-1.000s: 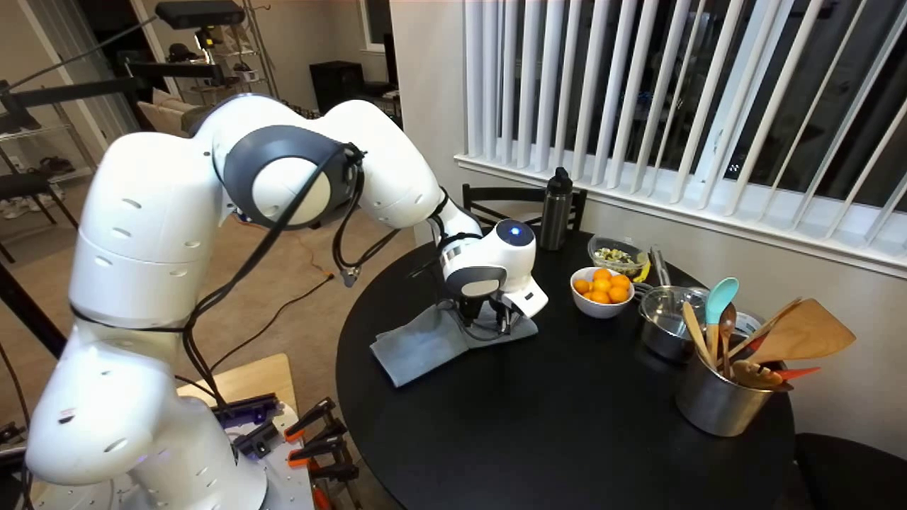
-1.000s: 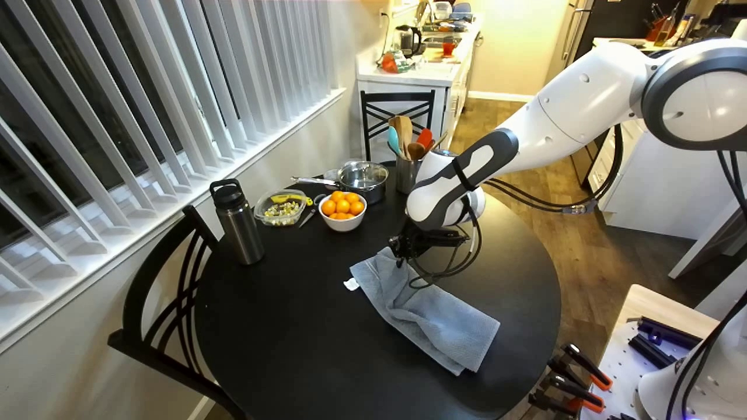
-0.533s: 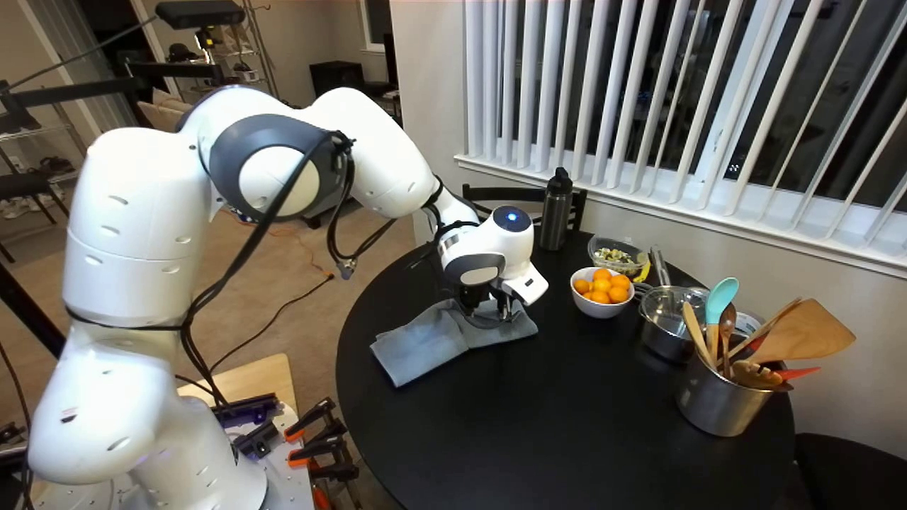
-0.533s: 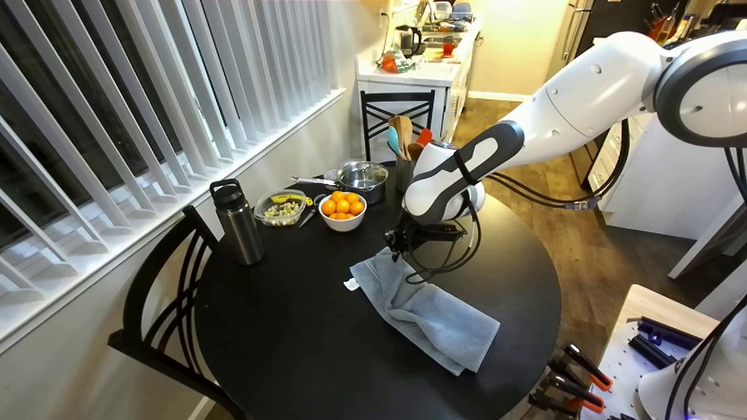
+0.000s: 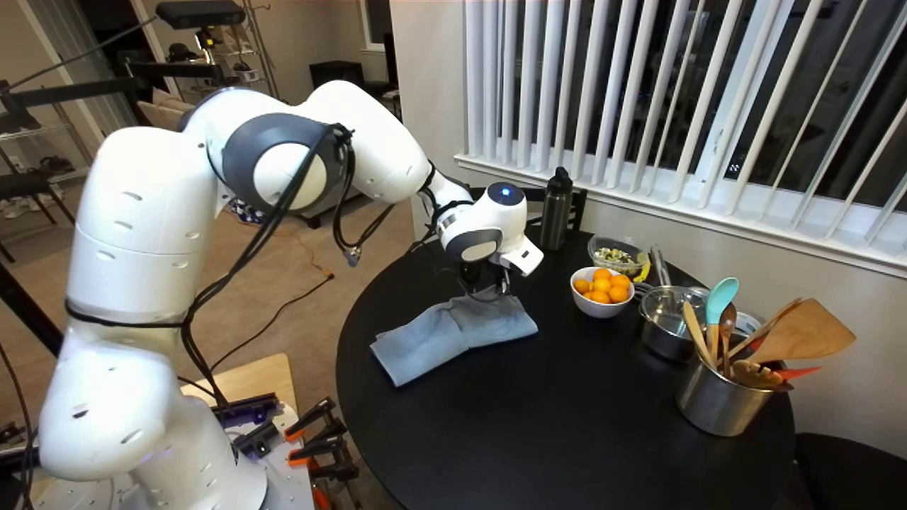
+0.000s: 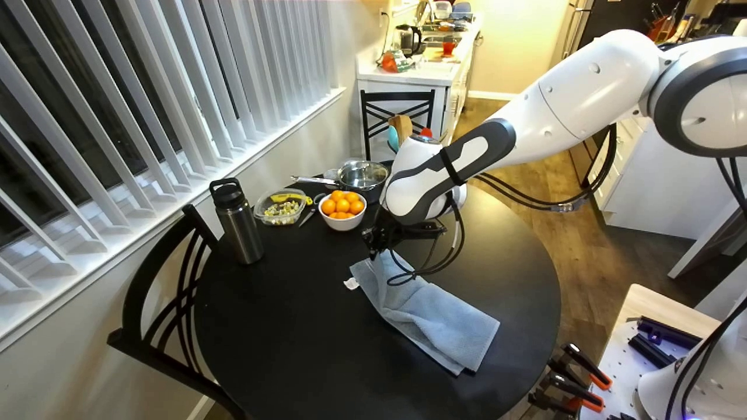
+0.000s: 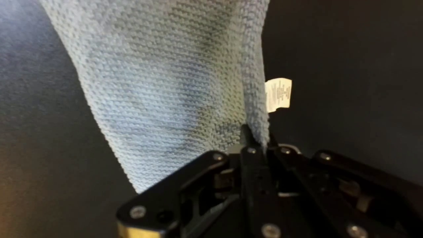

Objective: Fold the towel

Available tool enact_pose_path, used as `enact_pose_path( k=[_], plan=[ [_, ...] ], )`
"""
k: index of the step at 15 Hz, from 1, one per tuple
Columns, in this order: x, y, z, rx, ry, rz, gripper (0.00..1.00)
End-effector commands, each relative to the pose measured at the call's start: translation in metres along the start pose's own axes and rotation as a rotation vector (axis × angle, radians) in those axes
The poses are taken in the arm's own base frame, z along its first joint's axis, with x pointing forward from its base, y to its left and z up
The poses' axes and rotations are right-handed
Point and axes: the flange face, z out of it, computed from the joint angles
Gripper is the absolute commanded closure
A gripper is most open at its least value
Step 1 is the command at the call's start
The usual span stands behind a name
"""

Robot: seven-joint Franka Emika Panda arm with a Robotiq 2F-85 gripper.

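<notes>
Gripper (image 7: 259,136) just came up, pinching an edge of towel (image 5: 425,345); that bit lifted w/ it, rest lay on tbl (image 5: 581,425), at left in an exterior view. Prob. a fold began, unfinished.

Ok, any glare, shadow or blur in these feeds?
Wrist view: the black jointed gripper looks soft, the blue-grey knit towel is partly shadowed, print on its pale rectangular tag is unreadable; in an exterior view: warm glare on the round black tabletop.
</notes>
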Motion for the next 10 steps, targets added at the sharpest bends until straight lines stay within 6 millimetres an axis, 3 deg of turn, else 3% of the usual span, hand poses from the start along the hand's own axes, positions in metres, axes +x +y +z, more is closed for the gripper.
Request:
enact_pose_path(
  k=[1,3,10],
  plan=[
    [0.002,-0.021,0.007,-0.003,-0.016,-0.032,0.7],
    [0.002,-0.028,0.012,0.003,-0.024,-0.043,0.65],
    [0.001,-0.026,0.021,-0.002,-0.053,-0.036,0.21]
  ],
)
